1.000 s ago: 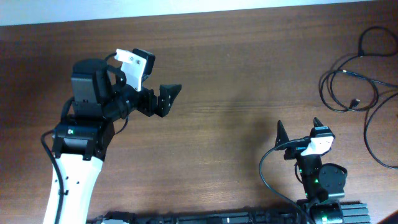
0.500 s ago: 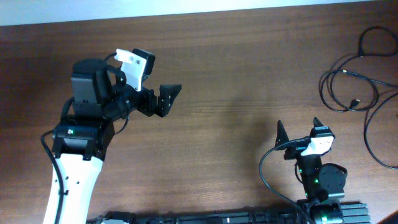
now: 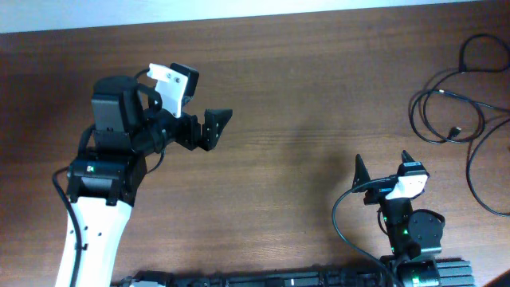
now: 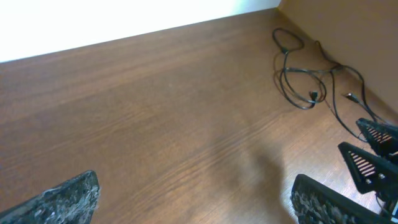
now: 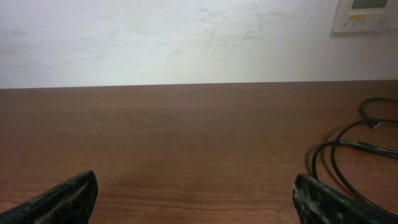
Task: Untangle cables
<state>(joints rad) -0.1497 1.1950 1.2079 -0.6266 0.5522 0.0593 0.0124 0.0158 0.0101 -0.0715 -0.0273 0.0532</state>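
The cables (image 3: 462, 104) are thin black cords lying in loose overlapping loops at the table's far right, with a small plug near the middle of the loops. They also show in the left wrist view (image 4: 308, 78) and at the right edge of the right wrist view (image 5: 357, 162). My left gripper (image 3: 213, 127) is open and empty, held above the table left of centre, far from the cables. My right gripper (image 3: 382, 166) is open and empty near the front edge, a little left of and in front of the cables.
The brown wooden table (image 3: 303, 96) ends at a pale wall along the back. The right arm's base and a black rail (image 3: 414, 271) sit at the front edge. The right gripper's fingers show in the left wrist view (image 4: 373, 155).
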